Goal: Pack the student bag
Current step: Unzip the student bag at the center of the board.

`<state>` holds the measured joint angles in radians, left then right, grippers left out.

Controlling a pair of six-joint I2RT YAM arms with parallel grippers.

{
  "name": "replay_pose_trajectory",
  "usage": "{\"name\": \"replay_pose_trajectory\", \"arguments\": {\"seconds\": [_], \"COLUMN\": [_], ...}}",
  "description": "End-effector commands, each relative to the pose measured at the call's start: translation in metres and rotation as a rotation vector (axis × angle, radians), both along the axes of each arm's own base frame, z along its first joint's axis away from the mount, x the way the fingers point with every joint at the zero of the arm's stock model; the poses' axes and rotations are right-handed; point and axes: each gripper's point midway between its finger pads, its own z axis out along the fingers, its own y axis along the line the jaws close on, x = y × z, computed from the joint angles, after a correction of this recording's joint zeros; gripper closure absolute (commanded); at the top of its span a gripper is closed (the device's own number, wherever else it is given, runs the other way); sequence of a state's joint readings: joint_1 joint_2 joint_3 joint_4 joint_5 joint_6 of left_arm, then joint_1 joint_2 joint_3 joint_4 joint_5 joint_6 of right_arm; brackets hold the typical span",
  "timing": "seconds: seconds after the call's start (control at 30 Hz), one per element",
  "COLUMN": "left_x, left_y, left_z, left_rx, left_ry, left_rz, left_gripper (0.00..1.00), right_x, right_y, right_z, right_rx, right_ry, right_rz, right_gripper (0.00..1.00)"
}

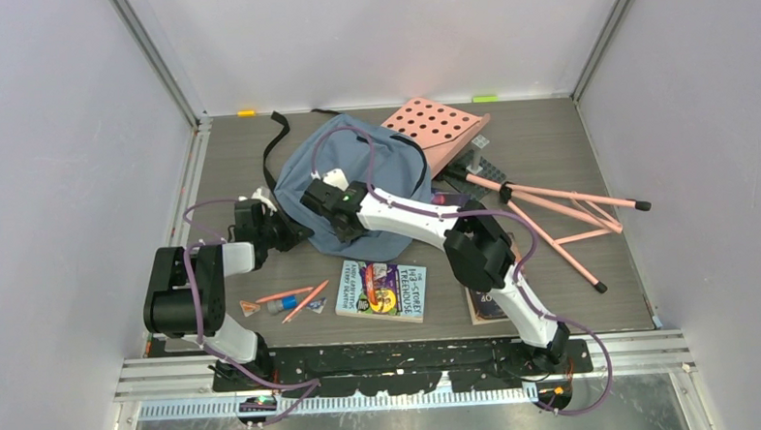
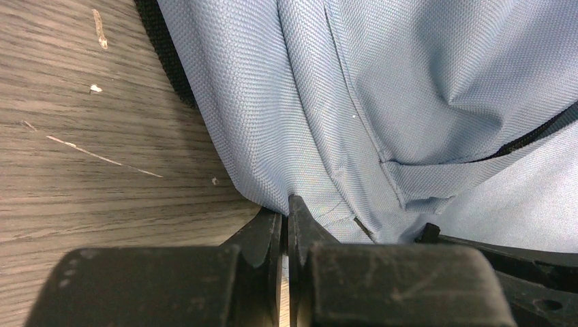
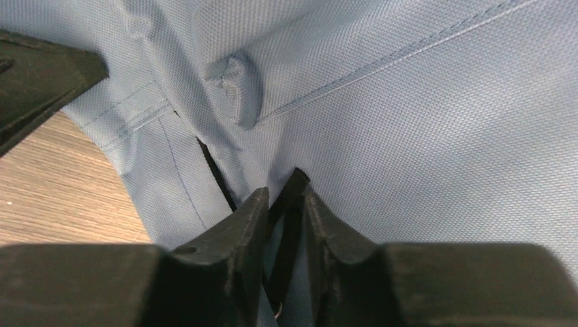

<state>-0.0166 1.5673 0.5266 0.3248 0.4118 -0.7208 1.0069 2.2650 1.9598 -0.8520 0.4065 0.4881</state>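
Observation:
The dusty-blue student bag (image 1: 355, 163) lies in the middle of the table with a black strap trailing to its far left. My left gripper (image 1: 295, 234) is at the bag's near-left edge. In the left wrist view it (image 2: 286, 204) is shut, its tips pinching the bag's fabric edge (image 2: 409, 82). My right gripper (image 1: 324, 200) is on top of the bag's left part. In the right wrist view it (image 3: 283, 187) is closing on a black zipper pull (image 3: 290, 231) against the blue fabric (image 3: 422, 122).
A colourful book (image 1: 382, 289) lies in front of the bag, with pencils (image 1: 303, 298) and small items (image 1: 250, 306) to its left. A pink perforated board (image 1: 436, 127) and pink stand legs (image 1: 561, 212) are at the back right. Another book (image 1: 487, 305) lies under the right arm.

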Motion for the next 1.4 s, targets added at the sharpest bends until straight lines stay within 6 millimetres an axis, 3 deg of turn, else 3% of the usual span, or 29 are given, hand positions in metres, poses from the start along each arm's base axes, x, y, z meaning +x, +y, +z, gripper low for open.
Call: {"name": "replay_pose_trajectory", "arguments": {"seconds": [0.0,0.03,0.1,0.13,0.17,0.23,0.37,0.4,0.43,0.47,0.5,0.53,0.57,0.83,1.07,1.1,1.23,1.37], "left_x": [-0.023,-0.023,-0.024,-0.024,-0.024,-0.025,-0.026,-0.026,-0.026,-0.025,-0.025,-0.026,-0.026,-0.028,-0.029,-0.028,-0.03,-0.035], "left_y": [-0.007,-0.007,-0.008,-0.008,-0.008,-0.007,-0.006,-0.005,-0.003,-0.002,0.0,0.002,0.003,0.015,0.017,0.018,0.025,0.036], "left_z": [-0.019,-0.019,-0.018,-0.018,-0.017,-0.016,-0.012,-0.01,-0.008,-0.006,-0.004,-0.003,-0.002,0.006,0.01,0.013,0.038,0.086], "left_rx": [-0.008,-0.008,-0.01,-0.011,-0.011,-0.008,0.006,0.013,0.022,0.031,0.04,0.049,0.055,0.107,0.13,0.14,0.21,0.29], "left_ry": [0.077,0.076,0.075,0.075,0.075,0.072,0.056,0.047,0.041,0.029,0.02,0.014,0.008,-0.021,-0.033,-0.039,-0.143,-0.339], "left_rz": [-0.057,-0.057,-0.059,-0.059,-0.059,-0.06,-0.061,-0.058,-0.055,-0.05,-0.045,-0.039,-0.033,0.026,0.017,0.007,-0.006,0.047], "left_gripper": [1.0,1.0,1.0,1.0,1.0,1.0,1.0,1.0,1.0,1.0,1.0,1.0,1.0,1.0,0.99,0.91,0.32,0.16], "right_x": [0.005,0.007,0.009,0.011,0.009,0.013,0.011,0.007,0.007,0.003,0.003,-0.001,-0.002,-0.02,-0.025,-0.024,-0.02,-0.017], "right_y": [0.005,0.004,0.008,0.012,0.013,0.024,0.021,0.016,0.017,0.011,0.011,0.005,0.004,-0.031,-0.034,-0.031,-0.018,-0.002], "right_z": [0.001,0.005,0.023,0.044,0.049,0.098,0.141,0.13,0.148,0.138,0.152,0.143,0.154,0.142,0.152,0.157,0.164,0.17], "right_rx": [0.015,0.01,0.038,0.08,0.095,0.244,0.419,0.408,0.466,0.453,0.496,0.485,0.515,0.485,0.518,0.527,0.533,0.533], "right_ry": [-0.036,-0.051,-0.077,-0.113,-0.126,-0.217,-0.324,-0.32,-0.36,-0.359,-0.391,-0.385,-0.404,-0.424,-0.432,-0.436,-0.44,-0.428], "right_rz": [-0.019,-0.017,-0.002,0.011,0.022,0.028,0.018,0.026,0.027,0.034,0.038,0.041,0.042,0.018,0.033,0.038,0.063,0.106], "right_gripper": [0.76,0.9,0.98,0.99,1.0,0.99,1.0,1.0,0.99,0.99,0.99,0.99,0.99,1.0,1.0,0.99,1.0,1.0]}}
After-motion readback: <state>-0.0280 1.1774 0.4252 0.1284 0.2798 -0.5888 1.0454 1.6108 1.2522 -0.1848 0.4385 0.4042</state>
